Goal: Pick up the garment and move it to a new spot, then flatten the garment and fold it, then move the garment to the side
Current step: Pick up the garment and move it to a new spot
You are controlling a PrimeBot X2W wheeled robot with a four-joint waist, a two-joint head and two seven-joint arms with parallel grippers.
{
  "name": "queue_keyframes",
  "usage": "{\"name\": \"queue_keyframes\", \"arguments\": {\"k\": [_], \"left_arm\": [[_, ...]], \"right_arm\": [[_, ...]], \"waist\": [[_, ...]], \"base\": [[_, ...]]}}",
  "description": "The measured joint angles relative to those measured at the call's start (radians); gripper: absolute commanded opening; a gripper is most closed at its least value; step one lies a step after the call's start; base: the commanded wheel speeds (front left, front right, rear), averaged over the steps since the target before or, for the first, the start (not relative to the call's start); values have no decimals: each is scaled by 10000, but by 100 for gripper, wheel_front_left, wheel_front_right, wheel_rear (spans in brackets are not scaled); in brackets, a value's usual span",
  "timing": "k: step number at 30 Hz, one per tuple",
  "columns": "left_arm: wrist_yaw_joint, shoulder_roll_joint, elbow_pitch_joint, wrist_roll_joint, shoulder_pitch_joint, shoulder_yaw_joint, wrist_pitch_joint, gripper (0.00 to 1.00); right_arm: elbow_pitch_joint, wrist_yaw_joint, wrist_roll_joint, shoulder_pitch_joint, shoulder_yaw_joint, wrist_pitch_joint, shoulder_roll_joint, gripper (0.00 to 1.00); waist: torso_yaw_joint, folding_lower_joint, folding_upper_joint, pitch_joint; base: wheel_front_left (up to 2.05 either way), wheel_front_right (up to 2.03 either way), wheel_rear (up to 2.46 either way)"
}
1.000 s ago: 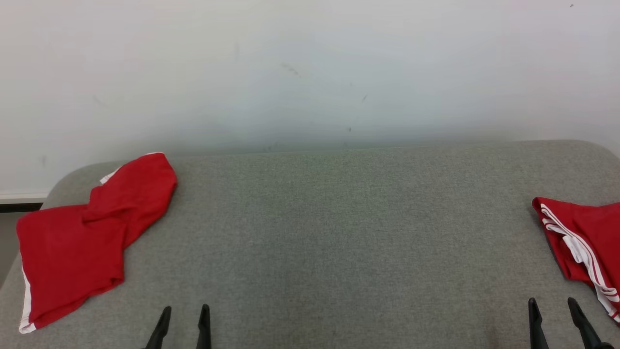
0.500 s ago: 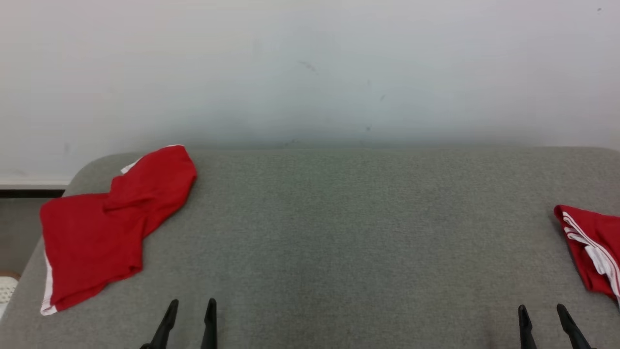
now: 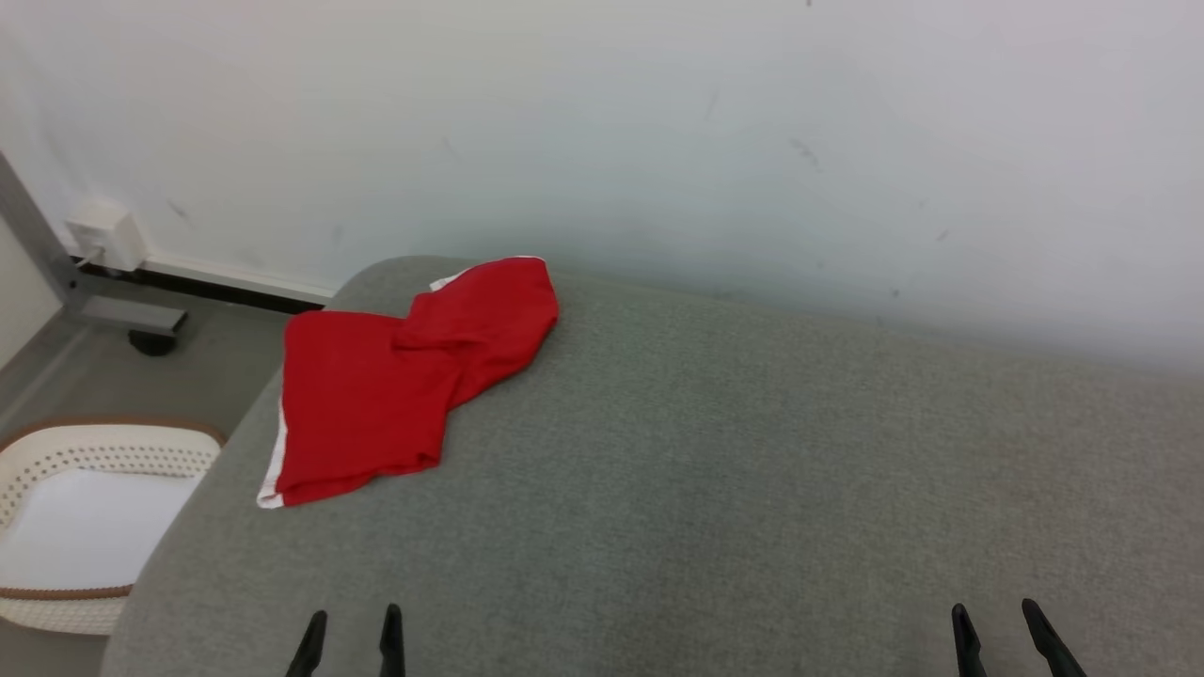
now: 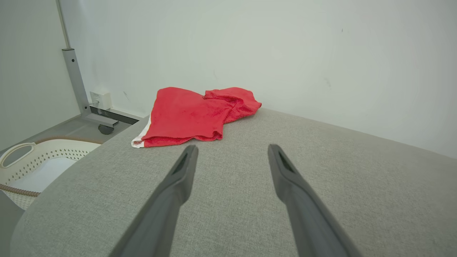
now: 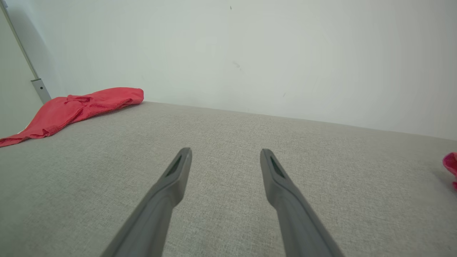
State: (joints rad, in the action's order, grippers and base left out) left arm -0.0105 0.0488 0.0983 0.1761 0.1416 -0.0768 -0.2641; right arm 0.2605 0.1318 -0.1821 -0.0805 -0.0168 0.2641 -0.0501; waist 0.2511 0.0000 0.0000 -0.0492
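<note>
Head view: grey surface (image 3: 705,470) by wall (image 3: 658,141); left end effector (image 3: 356,613), right end effector (image 3: 995,606) wide.

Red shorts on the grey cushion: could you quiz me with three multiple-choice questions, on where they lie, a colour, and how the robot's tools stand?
1. Where do the red shorts lie? A) grey cushion, far left corner B) its middle C) the floor
2. Their trim colour? A) black B) white C) yellow
3. The left tool and right tool are? A) both shut on cloth B) both open, empty C) one shut
Answers: 1 A, beside the rounded corner near the laundry basket; 2 B, a white band edges the hem; 3 B, fingers spread over bare fabric.
</note>
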Motion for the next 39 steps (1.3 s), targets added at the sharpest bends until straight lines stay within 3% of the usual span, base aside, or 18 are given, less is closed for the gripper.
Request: {"name": "queue_keyframes", "arguments": {"k": [6, 15, 23, 28, 39], "left_arm": [[12, 0, -56, 0, 97, 75, 0, 100], [424, 6, 59, -23, -744, 679, 0, 100], [899, 194, 1670, 418, -4175, 959, 42, 100], [1028, 675, 3068, 750, -6822, 1049, 993, 100], [1020, 1175, 6218, 909, -10487, 988, 2059, 100]], "right_arm": [[71, 0, -23, -3, -90, 2, 2, 100], [12, 0, 230, 202, 67, 2, 10, 100], [-506, 0, 663, 1422, 443, 2, -938, 100], [-830, 0, 681, 2150, 865, 2, -1590, 100], [-1728, 15, 706, 2848, 1164, 2, -2332, 100]], "waist": [[470, 0, 0, -140], [267, 0, 0, 542], [124, 3, 0, 2404], [68, 4, 0, 3759], [-103, 2, -1, 6021]], "base": [[0, 0, 0], [0, 0, 0], [0, 0, 0], [0, 0, 0], [0, 0, 0]]}}
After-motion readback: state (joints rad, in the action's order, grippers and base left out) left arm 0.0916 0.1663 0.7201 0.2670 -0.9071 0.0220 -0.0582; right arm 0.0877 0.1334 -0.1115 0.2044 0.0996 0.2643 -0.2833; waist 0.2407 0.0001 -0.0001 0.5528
